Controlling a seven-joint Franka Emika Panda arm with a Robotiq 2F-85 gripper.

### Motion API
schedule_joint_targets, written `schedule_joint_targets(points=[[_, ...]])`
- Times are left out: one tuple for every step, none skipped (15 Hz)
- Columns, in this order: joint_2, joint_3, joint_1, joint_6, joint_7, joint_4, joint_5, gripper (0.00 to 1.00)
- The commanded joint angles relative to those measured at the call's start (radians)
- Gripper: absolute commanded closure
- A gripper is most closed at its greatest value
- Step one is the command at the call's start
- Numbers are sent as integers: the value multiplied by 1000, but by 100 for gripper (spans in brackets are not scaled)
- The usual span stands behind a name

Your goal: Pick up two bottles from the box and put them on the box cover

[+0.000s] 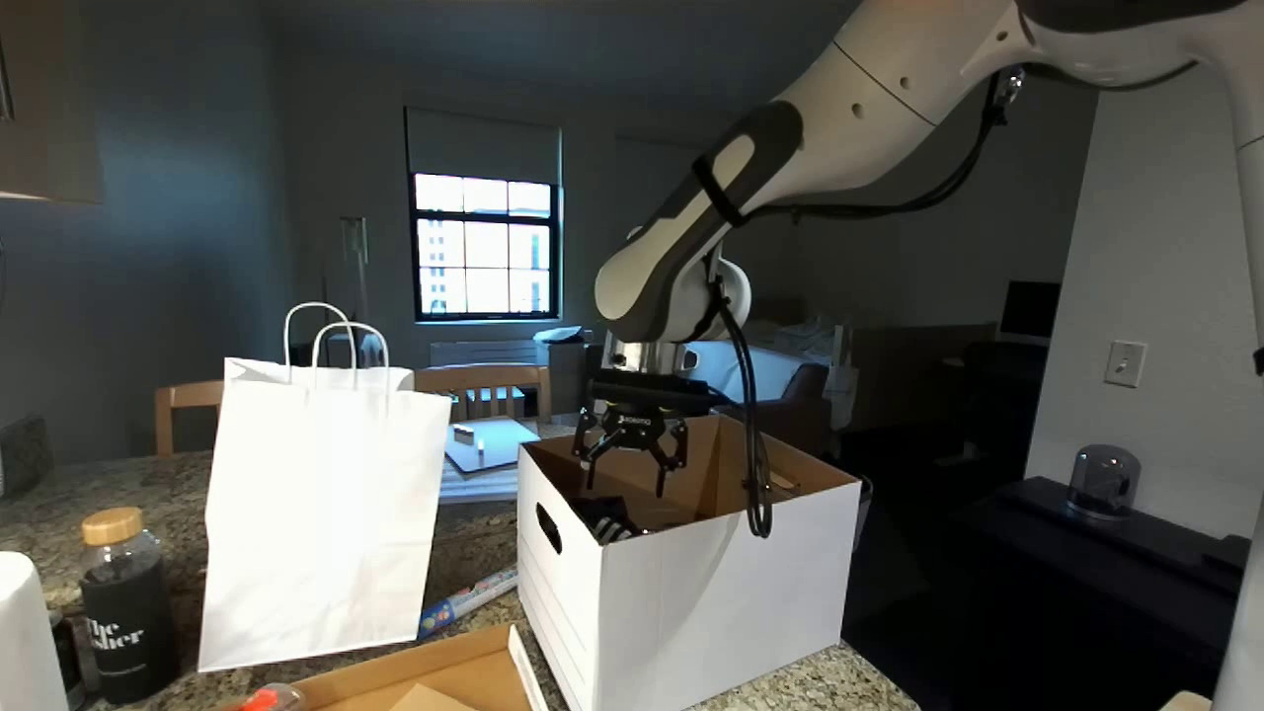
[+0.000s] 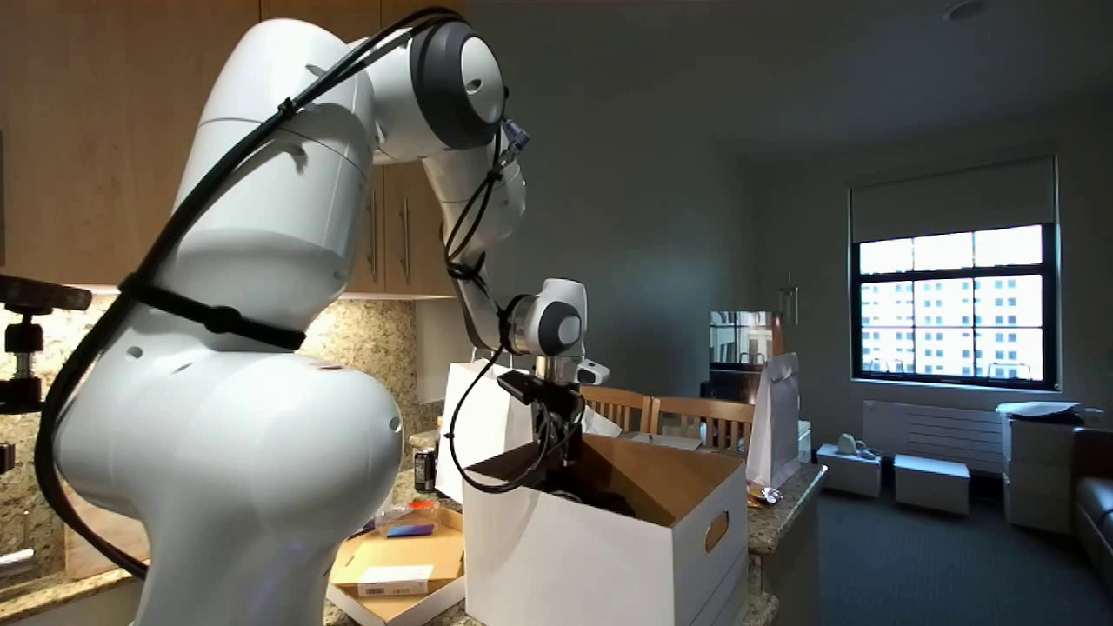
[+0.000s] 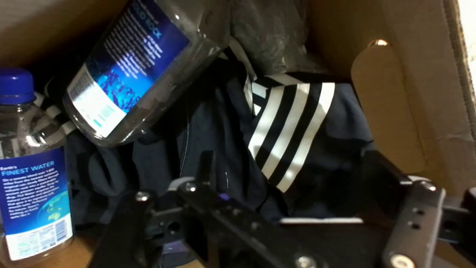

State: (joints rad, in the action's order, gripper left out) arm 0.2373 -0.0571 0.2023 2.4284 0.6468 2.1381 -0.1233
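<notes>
1 blue-capped bottle (image 3: 35, 190), at the left edge of the wrist view, and 1 slanted bottle (image 3: 137, 70), in its upper left, lie inside a white cardboard box (image 1: 726, 602) on the counter (image 1: 815, 681) as a robot's claw (image 1: 625, 482) hangs, pointing down, at the open mouth. The claw's 2 fingers (image 3: 205, 169) are spread wide and grip nothing, presumably so that they can pass around a bottle before closing. They stand over dark cloth (image 3: 208, 130) with white stripes, at the lower center and lower right of the wrist view, so a shift toward the bottles looks to be needed. The cloth seems to act as bedding: the slanted bottle's base appears to rest on it, its upper end running out of the top of the frame, a pose that offers its side but might let it roll when squeezed. The box cover (image 1: 474, 652), at the bottom edge of an exterior view, lies hollow side up just beside the box, likely to keep the carry short. A flat cardboard pack (image 2: 391, 561) in it may limit the landing room. With these 2 bottles in the box, the transfer appears to be at its start.
</notes>
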Motion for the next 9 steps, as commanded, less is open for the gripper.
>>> schedule_joint_targets(points=[[-14, -21, -19, 1, -47, 19, -43, 0], [-13, -22, -17, 0, -45, 18, -42, 0], [-11, -22, -16, -3, -45, 16, -41, 0], [-10, -23, -16, -5, -44, 14, -40, 0], [-8, -24, -17, -7, -45, 13, -41, 0], [-8, -25, -17, -7, -45, 13, -41, 0], [-6, -26, -16, -7, -45, 12, -42, 0], [-5, -27, -16, -7, -47, 11, -43, 0], [-3, -27, -15, -9, -44, 10, -41, 0]])
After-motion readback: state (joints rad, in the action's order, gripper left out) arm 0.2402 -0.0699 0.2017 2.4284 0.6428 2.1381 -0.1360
